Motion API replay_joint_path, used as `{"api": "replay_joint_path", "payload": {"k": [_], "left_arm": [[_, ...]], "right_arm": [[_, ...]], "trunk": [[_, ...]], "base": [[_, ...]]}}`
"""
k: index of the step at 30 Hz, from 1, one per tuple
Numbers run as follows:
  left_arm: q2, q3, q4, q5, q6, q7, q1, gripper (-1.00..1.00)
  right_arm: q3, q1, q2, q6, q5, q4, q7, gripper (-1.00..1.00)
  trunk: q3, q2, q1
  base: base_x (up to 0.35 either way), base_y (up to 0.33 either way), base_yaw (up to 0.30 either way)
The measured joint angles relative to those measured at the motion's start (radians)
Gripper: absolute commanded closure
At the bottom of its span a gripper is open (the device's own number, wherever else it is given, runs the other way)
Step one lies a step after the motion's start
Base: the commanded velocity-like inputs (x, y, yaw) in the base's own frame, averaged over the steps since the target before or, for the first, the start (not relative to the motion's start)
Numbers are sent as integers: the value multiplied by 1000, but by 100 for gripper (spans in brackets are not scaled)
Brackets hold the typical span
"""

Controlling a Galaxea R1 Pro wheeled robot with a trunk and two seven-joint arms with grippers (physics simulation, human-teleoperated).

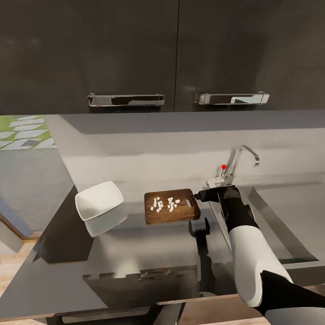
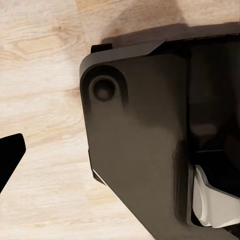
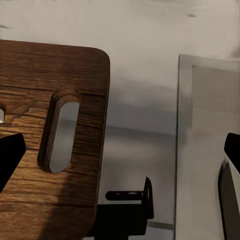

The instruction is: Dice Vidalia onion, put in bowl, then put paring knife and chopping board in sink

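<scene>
On the grey surface (image 1: 149, 243) sits the brown board (image 1: 171, 206) with little white onion bits (image 1: 164, 204) on top. Left of it, well apart, the white bowl (image 1: 99, 201) stands upright. The right end effector (image 1: 198, 195) hangs just by the board's handle end, near the tap (image 1: 237, 164) and the sink (image 1: 289, 212). In the right wrist view its fingers (image 3: 10, 155) stand wide apart with nothing between them, above the board's handle slot (image 3: 60, 135). I cannot tell if the left end effector is wide or narrow.
</scene>
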Motion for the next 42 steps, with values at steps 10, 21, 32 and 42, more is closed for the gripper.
{"api": "replay_joint_path", "payload": {"k": [10,21,32,42], "left_arm": [[0,0,0,0,0,0,0,-100],[0,0,0,0,0,0,0,-100],[0,0,0,0,0,0,0,-100],[0,0,0,0,0,0,0,-100]], "right_arm": [[0,0,0,0,0,0,-2,-100],[0,0,0,0,0,0,-2,-100],[0,0,0,0,0,0,-2,-100],[1,0,2,-1,1,5,-4,-100]], "trunk": [[-5,0,0],[-5,0,0],[-5,0,0],[-5,0,0]], "base": [[0,0,72],[28,-28,1],[142,-101,0],[2,-1,80]]}}
